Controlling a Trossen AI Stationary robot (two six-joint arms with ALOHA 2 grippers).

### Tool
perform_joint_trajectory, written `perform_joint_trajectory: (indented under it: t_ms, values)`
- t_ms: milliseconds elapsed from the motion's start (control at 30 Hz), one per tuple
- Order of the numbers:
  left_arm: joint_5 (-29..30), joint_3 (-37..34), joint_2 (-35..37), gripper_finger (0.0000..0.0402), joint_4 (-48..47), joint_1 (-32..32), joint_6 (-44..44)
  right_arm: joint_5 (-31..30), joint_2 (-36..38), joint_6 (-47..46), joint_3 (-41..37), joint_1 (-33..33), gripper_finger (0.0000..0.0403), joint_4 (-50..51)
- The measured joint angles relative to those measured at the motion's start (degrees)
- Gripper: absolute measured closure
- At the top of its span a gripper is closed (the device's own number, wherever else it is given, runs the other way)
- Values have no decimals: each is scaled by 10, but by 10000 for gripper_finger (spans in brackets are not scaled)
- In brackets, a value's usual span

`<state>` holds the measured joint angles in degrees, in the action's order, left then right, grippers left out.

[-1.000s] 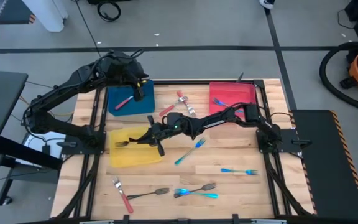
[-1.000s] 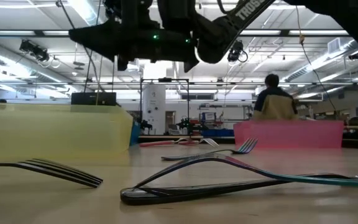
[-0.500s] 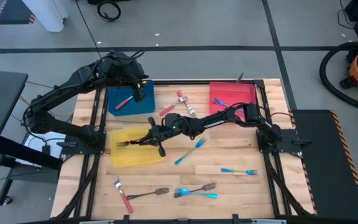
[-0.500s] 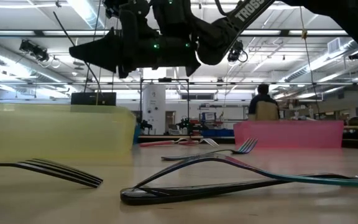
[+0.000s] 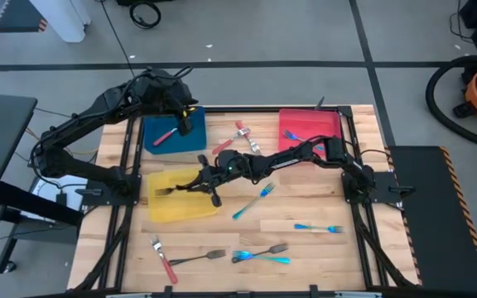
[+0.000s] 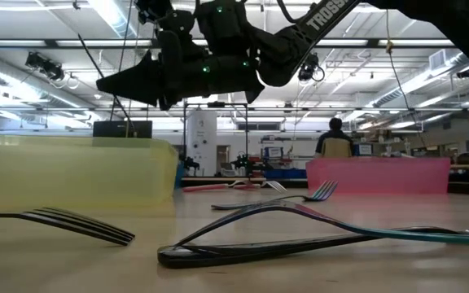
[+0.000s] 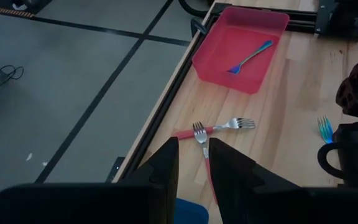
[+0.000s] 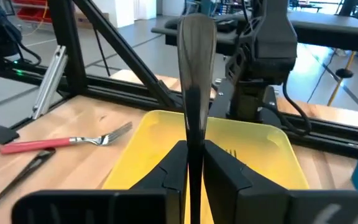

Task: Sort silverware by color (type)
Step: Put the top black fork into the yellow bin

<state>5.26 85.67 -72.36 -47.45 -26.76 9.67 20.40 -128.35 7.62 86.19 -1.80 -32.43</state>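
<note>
Right gripper (image 5: 208,184) hung over the yellow tray (image 5: 190,210), fingers (image 8: 173,165) clamped on a dark fork (image 8: 196,81), handle up. Best to lower beside the fork (image 5: 162,191) at the tray's 9 o'clock before releasing. Left gripper (image 5: 184,116) waited over the blue tray (image 5: 151,145), fingers narrow, nothing visibly held.

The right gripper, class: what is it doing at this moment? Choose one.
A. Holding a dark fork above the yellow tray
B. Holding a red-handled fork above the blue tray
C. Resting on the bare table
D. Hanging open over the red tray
A: the right wrist view shows the right gripper shut on a dark fork that stands up between its fingers, with the yellow tray just beyond and below it.
</note>
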Motion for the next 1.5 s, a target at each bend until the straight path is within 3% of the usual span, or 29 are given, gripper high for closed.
perform_joint_trajectory:
  t_ms: [333, 733, 1333, 1500]
  values:
    - [0, 0, 0, 312, 0, 0, 1, -30, 0, 1, 0, 0, 348, -2]
    - [0, 0, 0, 312, 0, 0, 1, -29, 0, 3, 0, 2, 324, 6]
    - [0, 0, 0, 312, -1, 0, 1, -33, 0, -14, 0, 3, 323, -3]
    - [0, 0, 0, 312, -50, 0, 0, -39, 3, -14, 0, -1, 323, 22]
